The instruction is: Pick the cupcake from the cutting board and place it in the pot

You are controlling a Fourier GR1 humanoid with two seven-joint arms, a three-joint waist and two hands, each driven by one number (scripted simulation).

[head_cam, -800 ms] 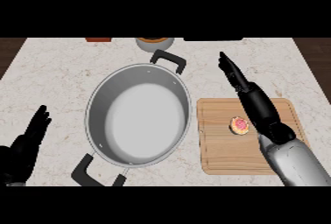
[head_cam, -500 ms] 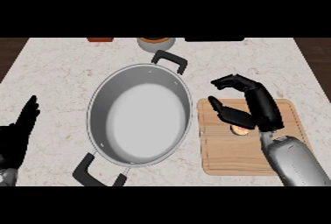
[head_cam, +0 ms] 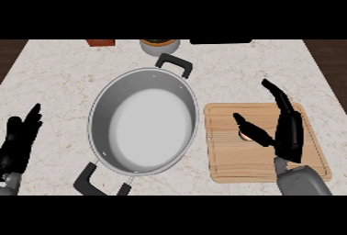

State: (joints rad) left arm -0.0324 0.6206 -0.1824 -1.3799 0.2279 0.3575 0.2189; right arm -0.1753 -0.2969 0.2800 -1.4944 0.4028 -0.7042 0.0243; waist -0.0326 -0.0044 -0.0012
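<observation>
Your right hand (head_cam: 288, 133) is spreading wide again after curling half a second ago, thumb over the cupcake (head_cam: 245, 136), which is sitting ungrasped on the cutting board (head_cam: 227, 160) beside the pot (head_cam: 102, 103). Your left hand (head_cam: 19, 142) is resting open at the counter's (head_cam: 61, 69) left edge.

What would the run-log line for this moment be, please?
right hand: open over cupcake | cupcake: on cutting board | pot: empty | left hand: resting

readable text: none, far as I can see
labels/brands: none
numbers/signs: nope, nothing legible on any item
</observation>
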